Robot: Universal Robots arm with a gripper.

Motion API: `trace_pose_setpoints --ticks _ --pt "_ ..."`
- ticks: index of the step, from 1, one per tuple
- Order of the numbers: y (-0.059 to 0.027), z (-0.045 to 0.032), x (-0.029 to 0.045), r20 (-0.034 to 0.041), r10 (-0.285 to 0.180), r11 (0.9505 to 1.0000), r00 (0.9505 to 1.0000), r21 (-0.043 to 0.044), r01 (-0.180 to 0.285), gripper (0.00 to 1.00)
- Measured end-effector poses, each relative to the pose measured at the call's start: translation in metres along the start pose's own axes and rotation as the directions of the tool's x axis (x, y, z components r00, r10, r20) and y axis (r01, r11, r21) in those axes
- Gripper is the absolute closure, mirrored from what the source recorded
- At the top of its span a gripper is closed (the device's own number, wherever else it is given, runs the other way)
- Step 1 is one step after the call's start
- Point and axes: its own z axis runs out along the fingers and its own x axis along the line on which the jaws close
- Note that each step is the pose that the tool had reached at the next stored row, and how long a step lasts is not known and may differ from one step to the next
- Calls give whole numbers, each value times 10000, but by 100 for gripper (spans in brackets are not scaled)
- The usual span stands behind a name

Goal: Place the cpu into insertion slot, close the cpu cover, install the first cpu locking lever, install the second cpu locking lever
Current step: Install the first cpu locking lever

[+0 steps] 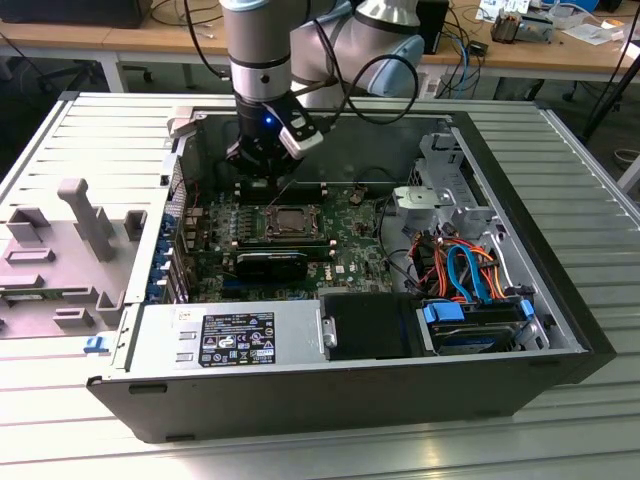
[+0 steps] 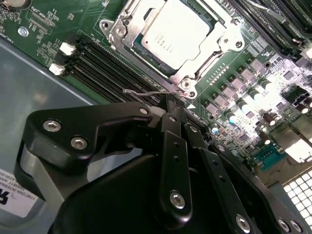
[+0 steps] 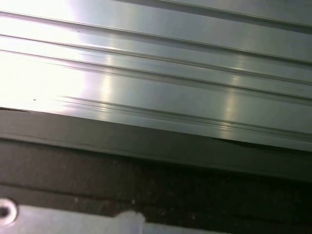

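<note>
CPU: your cpu (image 2: 173, 31) already lies flat in the insertion slot (image 2: 146, 58), its silver-grey top showing through the cut-out.
Cover: the cpu cover (image 2: 222, 36) looks closed down over the chip, framing it on all sides; in the exterior view you see the same socket (image 1: 290, 222) near the middle of the green motherboard (image 1: 350, 255).
Lever: a thin wire locking lever (image 2: 146, 91) stands raised from the socket corner nearest your tool, slanting over the long black memory slots (image 2: 105, 73). It is not hooked down.
Gripper: your gripper (image 2: 168, 109) sits just off that socket corner, its tip at or touching the wire. The jaws are closed.
Key relation: the lever's long axis slants up and away from the socket's side, crossing in front of your tool, and the socket lies straight beyond it.
Position in case: in the exterior view your gripper (image 1: 262, 170) hangs just behind the socket, towards the far wall of the open computer case (image 1: 330, 400).
Progress, as a judgement: chip seated, cover shut, lever work in hand.
</note>
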Motion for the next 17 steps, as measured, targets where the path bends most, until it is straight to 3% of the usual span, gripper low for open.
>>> trace_pose_setpoints --ticks 4,17 --pt "-12 29 -13 -2 0 10000 10000 1 0 89" --pt "-33 164 -164 -25 -5 10000 10000 -3 5 89"
